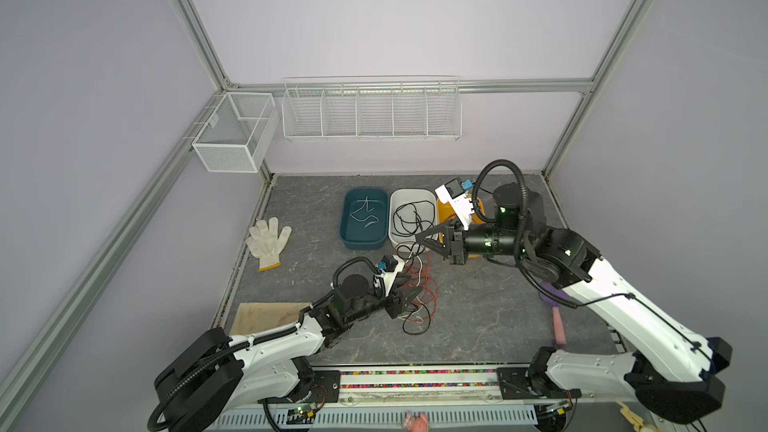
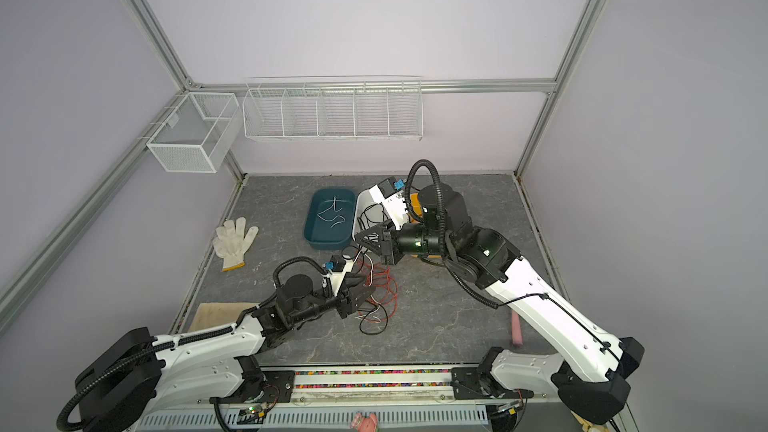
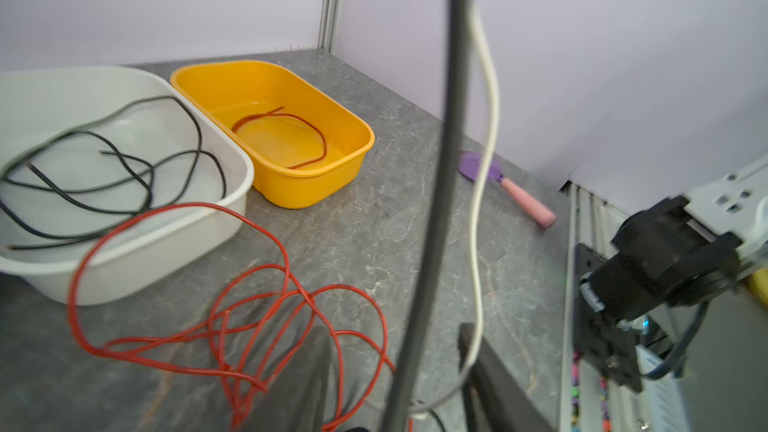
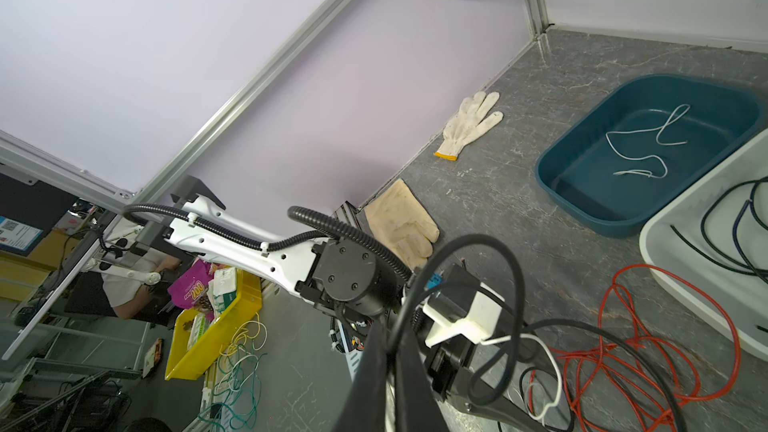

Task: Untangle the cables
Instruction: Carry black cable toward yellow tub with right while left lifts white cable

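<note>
Top views showed a tangle of red, black and white cables (image 1: 424, 284) on the grey table (image 1: 478, 317), just in front of a white tub (image 1: 409, 192). The left gripper (image 1: 417, 296) sat low in the tangle, on the side away from the tub, its jaws apart with cables between them. The right gripper (image 1: 419, 238) hovered above the tub's near rim, jaws together on a black cable (image 3: 440, 160) that rose straight from the pile. More cables, black ones, lay inside the tub.
</note>
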`<state>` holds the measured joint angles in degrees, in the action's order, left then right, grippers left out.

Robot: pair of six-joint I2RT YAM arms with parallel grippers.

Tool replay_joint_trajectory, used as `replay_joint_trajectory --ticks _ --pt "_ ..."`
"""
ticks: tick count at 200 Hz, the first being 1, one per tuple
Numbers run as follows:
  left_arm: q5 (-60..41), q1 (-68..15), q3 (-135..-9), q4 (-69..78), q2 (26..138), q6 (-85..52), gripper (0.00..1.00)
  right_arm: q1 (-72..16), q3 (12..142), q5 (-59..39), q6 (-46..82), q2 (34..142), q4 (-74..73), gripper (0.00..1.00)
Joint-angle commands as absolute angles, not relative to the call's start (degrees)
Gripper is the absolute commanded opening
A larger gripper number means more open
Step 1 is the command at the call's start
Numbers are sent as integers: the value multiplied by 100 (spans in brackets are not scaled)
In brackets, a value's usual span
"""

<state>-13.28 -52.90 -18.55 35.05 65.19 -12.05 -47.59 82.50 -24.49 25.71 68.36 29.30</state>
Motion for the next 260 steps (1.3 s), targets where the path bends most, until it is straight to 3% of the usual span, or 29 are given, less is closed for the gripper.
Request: replay_joint_trajectory --ticks 1,50,83,99,260 --pt "-1494 -5318 -1915 3992 6576 -1291 40 -4731 8174 -2516 2657 6637 2710 6" --pt "-1462 -5326 -1790 3811 6340 -1292 10 -4735 8150 -2219 2593 6487 2831 6" --pt "-1394 -5326 -1600 3814 6208 -1417 7 -4726 8118 -1877 2541 6354 2902 6" --pt "-1364 -5326 -1470 3866 6107 -1501 0 -4707 8042 -1690 2532 6223 2851 6" --pt "139 -5326 -1195 1934 4929 -1734 0 -4083 8004 712 2593 5418 3542 6"
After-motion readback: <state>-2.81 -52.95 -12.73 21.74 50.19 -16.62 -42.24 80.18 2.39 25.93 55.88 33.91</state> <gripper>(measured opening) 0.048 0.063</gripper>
